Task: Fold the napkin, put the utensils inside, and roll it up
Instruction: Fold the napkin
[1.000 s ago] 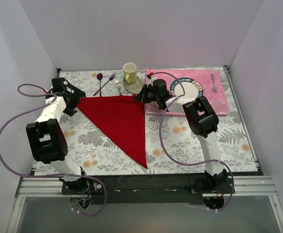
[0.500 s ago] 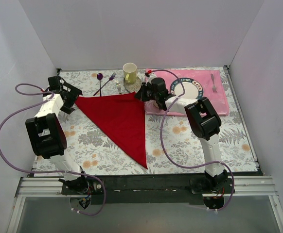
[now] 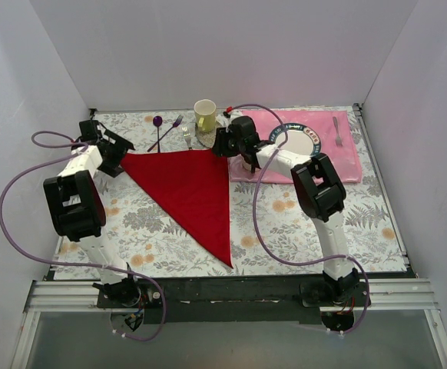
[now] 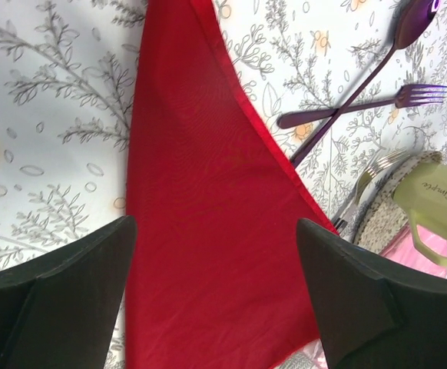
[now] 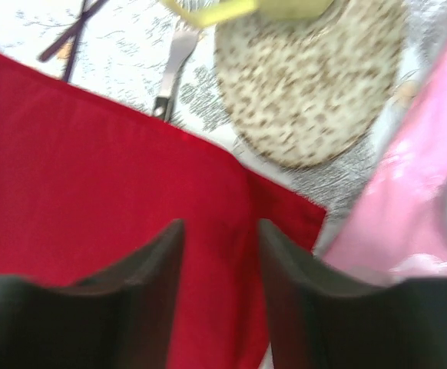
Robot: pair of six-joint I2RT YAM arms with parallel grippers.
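A floral-printed tablecloth (image 3: 300, 223) covers the surface inside 3 plain white walls. The left gripper (image 4: 216, 307) has its 2 dark fingers (image 4: 62, 284) spread wide with nothing between them, poised above the napkin (image 4: 208, 231), whose smooth red weave fills the gap; the fingers' bases are cut off by the bottom edge of the frame. The right gripper (image 5: 220, 277) shows 2 blurred fingers (image 5: 143, 284) a narrow gap apart, over the napkin's corner near the pink placemat (image 5: 415, 192); the cloth looks flat and unpinched, though focus is soft. Only the top view shows the napkin's whole shape: 1 large red triangle at frame centre, its long point toward the bottom edge. Its upper 2 corners sit at the grippers, and from above the left gripper's spread fingers are visible. The fork (image 5: 173, 65), silver tines and a dark handle, lies in the upper part of the right wrist view beside a round speckled coaster (image 5: 308, 77), its handle end meeting the napkin's edge. A crossed purple spoon and fork (image 4: 362, 84) and a yellow-green mug (image 4: 435, 204) sit at the upper right of the left wrist view.
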